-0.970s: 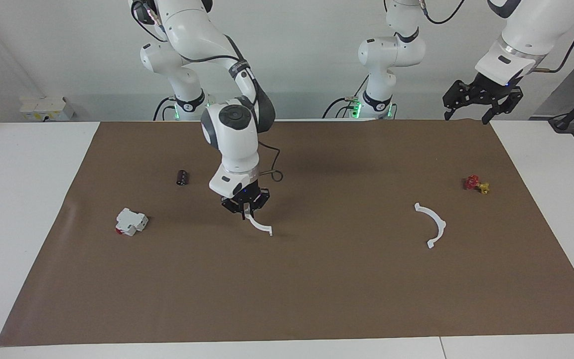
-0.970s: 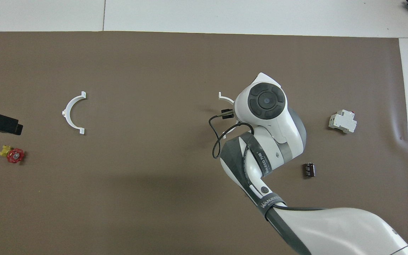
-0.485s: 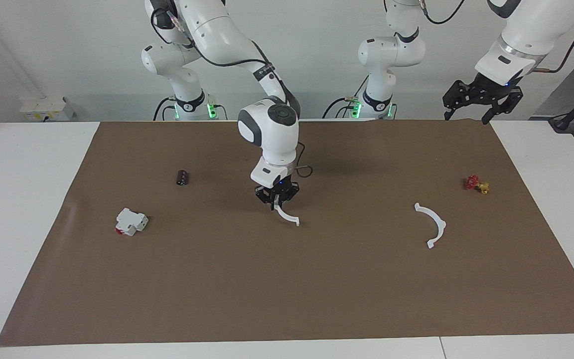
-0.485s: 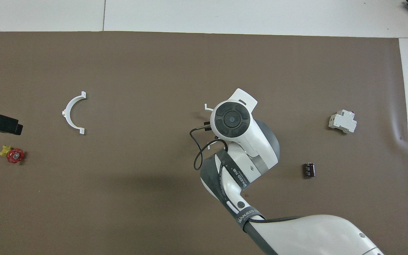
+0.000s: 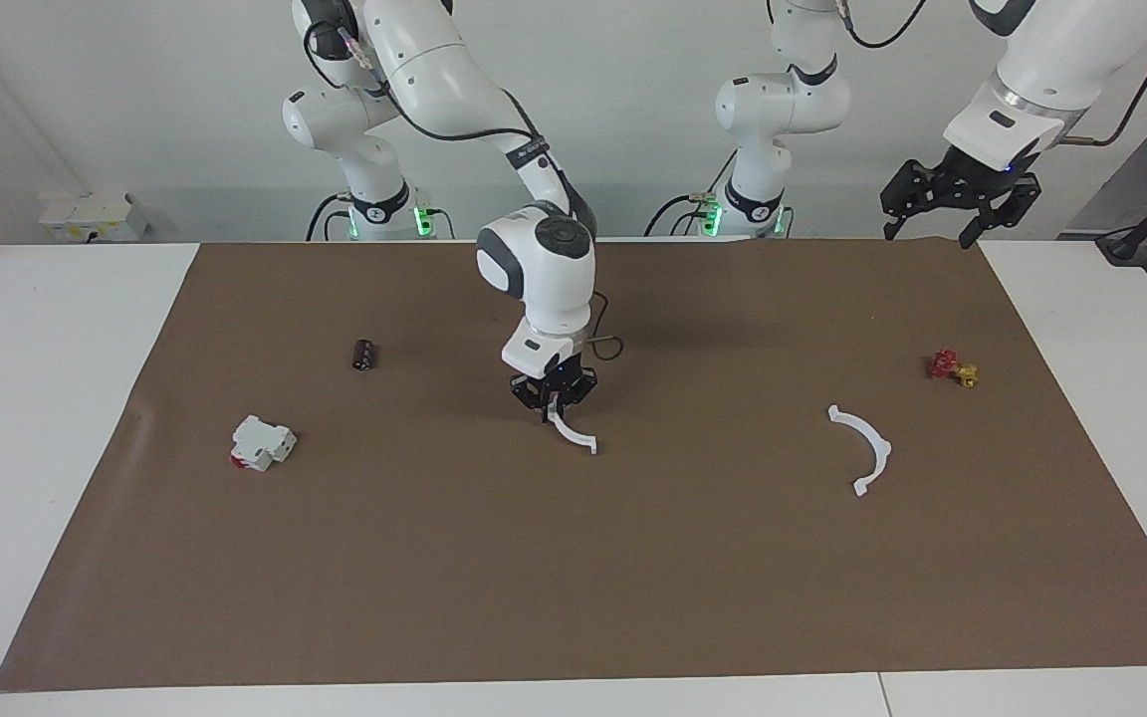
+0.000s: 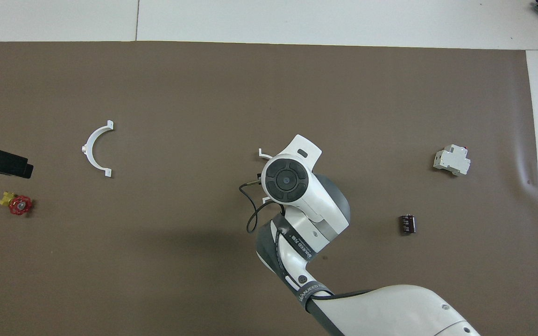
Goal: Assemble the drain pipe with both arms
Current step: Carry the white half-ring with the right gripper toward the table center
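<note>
Right tool [image 5: 555, 402] gripping white arc [image 5: 573, 433]

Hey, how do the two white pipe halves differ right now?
The held pipe half hangs from the shut right gripper over the middle of the brown mat; the free pipe half lies flat on it toward the left arm's end, untouched. The open left gripper waits above the mat's corner. Both are thin white arcs with end tabs.

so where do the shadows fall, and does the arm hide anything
Facing view: a soft shadow lies on the brown mat under the right gripper. Overhead view: the right arm's wrist covers most of the held pipe half.
</note>
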